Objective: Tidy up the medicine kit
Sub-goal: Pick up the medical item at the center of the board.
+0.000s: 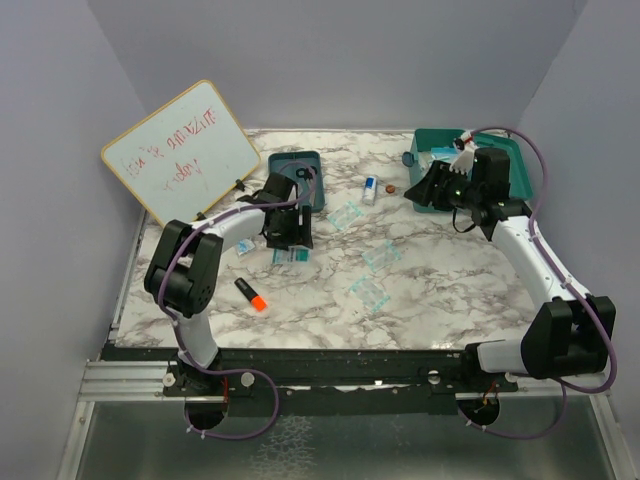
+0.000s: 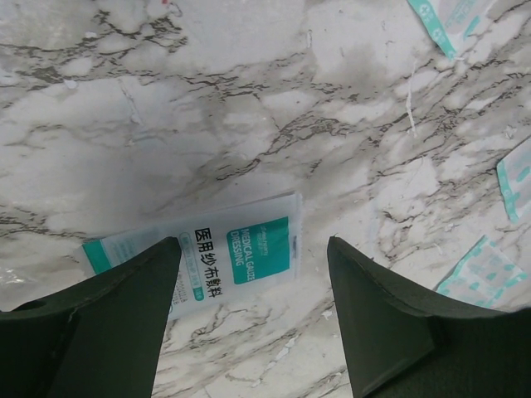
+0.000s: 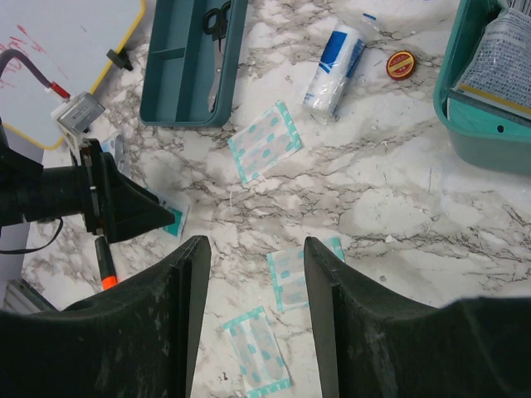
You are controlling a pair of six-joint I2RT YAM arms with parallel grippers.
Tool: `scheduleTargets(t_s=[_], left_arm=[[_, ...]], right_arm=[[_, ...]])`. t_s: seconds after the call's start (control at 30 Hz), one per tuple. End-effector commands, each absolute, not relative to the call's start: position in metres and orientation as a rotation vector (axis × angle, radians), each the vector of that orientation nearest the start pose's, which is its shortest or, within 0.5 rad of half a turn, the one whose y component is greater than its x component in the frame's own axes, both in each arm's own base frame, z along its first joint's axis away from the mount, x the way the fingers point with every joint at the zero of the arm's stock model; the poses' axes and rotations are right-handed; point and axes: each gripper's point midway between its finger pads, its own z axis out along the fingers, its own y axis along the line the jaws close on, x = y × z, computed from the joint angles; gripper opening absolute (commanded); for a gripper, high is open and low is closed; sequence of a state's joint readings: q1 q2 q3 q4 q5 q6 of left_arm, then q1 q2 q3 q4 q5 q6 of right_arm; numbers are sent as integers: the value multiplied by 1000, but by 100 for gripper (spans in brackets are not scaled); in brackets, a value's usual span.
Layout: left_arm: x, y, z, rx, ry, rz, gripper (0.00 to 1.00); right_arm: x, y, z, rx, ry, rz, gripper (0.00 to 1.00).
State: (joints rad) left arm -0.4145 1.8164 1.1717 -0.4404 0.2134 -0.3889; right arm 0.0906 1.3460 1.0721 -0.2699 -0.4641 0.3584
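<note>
The medicine kit (image 1: 497, 152) is a teal box at the back right, its lid open and packets inside; the right wrist view shows its corner (image 3: 489, 124). My right gripper (image 1: 428, 186) hangs open and empty just left of the kit, high above the table (image 3: 255, 242). My left gripper (image 1: 291, 238) is open, low over a white-and-teal gauze dressing packet (image 2: 241, 249) that lies flat on the marble. The packet's right end sits between the open fingers (image 2: 253, 245), with no visible contact. That packet (image 1: 291, 256) lies in front of a flat teal tray.
The flat teal tray (image 1: 308, 160) holds scissors (image 3: 217, 21). A whiteboard (image 1: 185, 150) leans at the back left. A bandage roll (image 1: 370, 188), a small red tin (image 1: 393, 187), three plaster packets (image 1: 347, 216) (image 1: 381, 256) (image 1: 370, 295) and an orange marker (image 1: 251, 295) lie on the table.
</note>
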Motion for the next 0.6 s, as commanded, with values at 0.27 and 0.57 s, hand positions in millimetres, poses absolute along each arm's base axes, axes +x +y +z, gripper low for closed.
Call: scheduleTargets(t_s=[0.27,0.57], left_arm=[[312,-266,53,136,2682,-881,73],[321,-268,98,174,2567,-880,73]], right_arm=[[370,131,215,-21,2124,787,54],[367,137,212,-20,2136,815,54]])
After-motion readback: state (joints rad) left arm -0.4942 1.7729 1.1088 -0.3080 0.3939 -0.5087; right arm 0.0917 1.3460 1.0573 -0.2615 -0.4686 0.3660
